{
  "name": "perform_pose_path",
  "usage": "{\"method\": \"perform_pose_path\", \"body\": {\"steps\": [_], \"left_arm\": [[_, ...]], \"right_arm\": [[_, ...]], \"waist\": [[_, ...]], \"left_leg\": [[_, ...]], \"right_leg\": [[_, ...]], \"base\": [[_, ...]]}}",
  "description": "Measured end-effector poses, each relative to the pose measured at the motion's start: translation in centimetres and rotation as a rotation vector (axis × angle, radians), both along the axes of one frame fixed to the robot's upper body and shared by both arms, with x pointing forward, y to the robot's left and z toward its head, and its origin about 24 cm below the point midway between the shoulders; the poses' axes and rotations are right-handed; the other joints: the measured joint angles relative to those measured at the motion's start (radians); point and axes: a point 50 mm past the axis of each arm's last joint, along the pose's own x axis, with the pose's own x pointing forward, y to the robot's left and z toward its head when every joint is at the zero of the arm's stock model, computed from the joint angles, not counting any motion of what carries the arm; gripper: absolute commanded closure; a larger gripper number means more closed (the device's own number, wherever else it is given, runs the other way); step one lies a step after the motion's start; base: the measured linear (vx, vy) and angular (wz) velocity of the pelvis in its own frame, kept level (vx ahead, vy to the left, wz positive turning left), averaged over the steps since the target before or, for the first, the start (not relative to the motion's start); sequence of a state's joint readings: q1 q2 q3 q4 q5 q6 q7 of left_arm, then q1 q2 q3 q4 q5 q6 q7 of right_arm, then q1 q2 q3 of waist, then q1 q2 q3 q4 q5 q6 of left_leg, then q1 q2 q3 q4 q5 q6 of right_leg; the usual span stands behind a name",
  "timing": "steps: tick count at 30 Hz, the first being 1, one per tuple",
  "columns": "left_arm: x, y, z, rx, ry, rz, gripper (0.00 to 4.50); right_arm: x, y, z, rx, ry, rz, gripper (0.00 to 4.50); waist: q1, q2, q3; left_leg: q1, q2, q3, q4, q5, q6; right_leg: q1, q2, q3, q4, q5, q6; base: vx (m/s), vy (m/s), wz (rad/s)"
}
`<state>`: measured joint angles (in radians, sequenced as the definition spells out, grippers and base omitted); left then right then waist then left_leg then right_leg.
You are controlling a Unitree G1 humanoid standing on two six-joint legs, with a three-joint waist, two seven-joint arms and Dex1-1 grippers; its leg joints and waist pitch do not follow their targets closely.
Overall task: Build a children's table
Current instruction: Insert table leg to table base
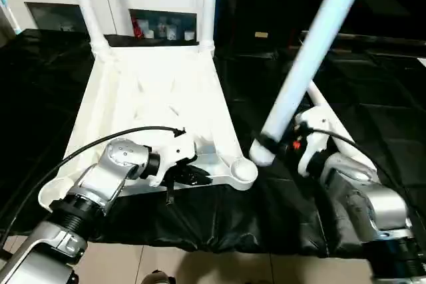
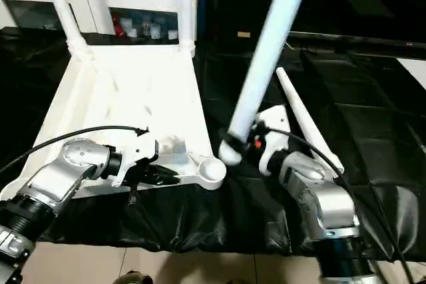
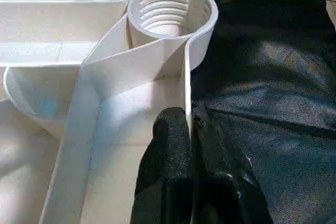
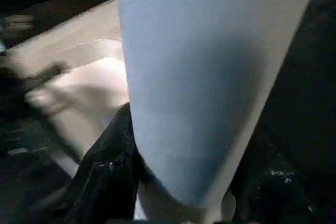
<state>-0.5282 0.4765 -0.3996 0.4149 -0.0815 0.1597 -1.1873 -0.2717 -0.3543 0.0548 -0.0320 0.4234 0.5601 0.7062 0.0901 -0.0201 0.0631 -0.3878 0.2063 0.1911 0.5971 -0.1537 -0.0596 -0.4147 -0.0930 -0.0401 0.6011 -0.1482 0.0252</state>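
The left gripper (image 1: 193,176) pinches the table top's (image 1: 153,91) near rim. The right gripper (image 1: 283,145) clamps a leg (image 1: 313,51). Next, its thick end must enter the near right socket (image 1: 243,171).

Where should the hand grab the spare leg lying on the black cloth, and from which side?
Take the spare leg near its middle, coming down from above, fingers across its width. It lies flat on the black cloth, right of the right hand, so only its top and sides are exposed. It tapers, so a mid-shaft grip is probably steadier than one at the narrow far tip.
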Motion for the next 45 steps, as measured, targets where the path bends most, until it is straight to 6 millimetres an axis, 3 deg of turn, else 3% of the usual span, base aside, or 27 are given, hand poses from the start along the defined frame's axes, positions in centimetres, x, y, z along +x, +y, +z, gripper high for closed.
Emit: {"method": "perform_pose_path", "body": {"steps": [4, 11, 25, 38, 45], "left_arm": [[0.1, -1.1, -0.2, -0.016, -0.003, 0.012, 4.5], [0.2, -2.7, -0.2, -0.023, -0.01, 0.007, 4.5], [0.4, -3.2, -0.4, -0.031, 0.008, 0.025, 4.5], [0.4, -3.7, -0.5, -0.052, 0.025, 0.049, 4.5], [0.5, -4.0, -0.8, -0.059, 0.034, 0.059, 4.5]], "right_arm": [[-0.4, 0.1, 0.0, -0.026, 0.021, 0.086, 2.59], [0.5, 0.2, -0.7, -0.097, 0.027, 0.08, 2.59], [1.3, -0.2, -1.2, -0.105, 0.03, 0.066, 2.6], [1.0, -1.3, -2.5, 0.054, 0.05, -0.039, 2.6], [0.2, -1.8, -3.4, 0.114, 0.027, -0.101, 2.6]], "waist": [[0.002, 0.0, 0.0], [0.003, 0.0, 0.0], [0.002, 0.002, -0.001], [0.001, 0.006, -0.004], [0.001, 0.014, -0.008]], "left_leg": [[0.001, -0.001, 0.0, 0.0, 0.0, 0.0], [0.0, -0.002, 0.0, 0.0, 0.0, 0.0], [0.0, -0.002, 0.0, 0.0, 0.0, 0.0], [-0.001, -0.002, 0.0, 0.0, 0.0, 0.0], [-0.001, -0.002, 0.0, -0.002, 0.0, 0.001]], "right_leg": [[0.002, -0.001, 0.0, -0.002, 0.0, 0.0], [0.002, -0.002, -0.001, -0.007, 0.0, 0.0], [0.002, -0.002, -0.001, -0.007, 0.0, 0.0], [0.002, -0.003, -0.002, -0.01, 0.0, 0.001], [0.005, -0.003, -0.003, -0.017, 0.0, 0.001]], "base": [[0.0, 0.0, 0.0], [0.0, 0.0, 0.0], [0.0, 0.0, 0.0], [0.0, 0.0, 0.0], [0.0, 0.0, 0.0]]}}
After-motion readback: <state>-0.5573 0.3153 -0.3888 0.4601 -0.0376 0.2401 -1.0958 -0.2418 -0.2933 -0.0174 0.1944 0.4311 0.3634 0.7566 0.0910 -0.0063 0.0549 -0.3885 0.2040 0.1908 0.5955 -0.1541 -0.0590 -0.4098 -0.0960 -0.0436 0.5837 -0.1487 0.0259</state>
